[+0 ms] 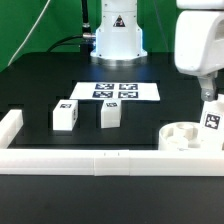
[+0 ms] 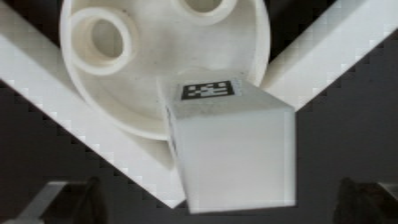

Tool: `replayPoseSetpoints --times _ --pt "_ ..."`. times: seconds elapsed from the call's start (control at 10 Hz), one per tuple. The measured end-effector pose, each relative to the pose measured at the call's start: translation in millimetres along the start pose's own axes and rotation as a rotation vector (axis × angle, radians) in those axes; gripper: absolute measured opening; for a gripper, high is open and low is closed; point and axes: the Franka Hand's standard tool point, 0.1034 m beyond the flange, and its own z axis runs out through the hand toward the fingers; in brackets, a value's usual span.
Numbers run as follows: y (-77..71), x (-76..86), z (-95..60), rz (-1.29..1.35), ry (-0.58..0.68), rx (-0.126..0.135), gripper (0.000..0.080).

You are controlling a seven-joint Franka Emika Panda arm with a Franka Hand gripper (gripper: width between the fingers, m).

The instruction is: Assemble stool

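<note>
The round white seat (image 1: 186, 134) lies in the rail's corner on the exterior view's right, socket holes up; it also shows in the wrist view (image 2: 125, 55). One tagged white leg (image 1: 211, 120) stands at the seat's right edge, slightly tilted; I cannot tell if it sits in a socket. My gripper (image 1: 207, 97) is right above it. In the wrist view the leg (image 2: 235, 150) lies between my fingers (image 2: 61, 202), with a dark gap on each side, so the gripper (image 2: 214, 205) is open. Two more legs (image 1: 66, 115) (image 1: 110, 114) lie on the table at centre left.
The long white border rail (image 1: 100, 161) runs along the front and turns up at the left (image 1: 10, 126); its corner frames the seat in the wrist view (image 2: 334, 52). The marker board (image 1: 118, 91) lies behind the legs, before the robot base (image 1: 116, 40).
</note>
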Motion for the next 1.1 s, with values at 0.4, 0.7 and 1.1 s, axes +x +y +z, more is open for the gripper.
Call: replayPoseSetpoints --times 0.4,0.7,1.1 --pt "4.1 -3.4 1.8 -0.29 -0.013 -0.017 0.0649" --pt "5.1 -2.1 1.6 -0.668 -0.037 -0.045 0.0649" --pt "9.2 -5.7 2.0 -0.903 -0.064 -0.05 0.0649"
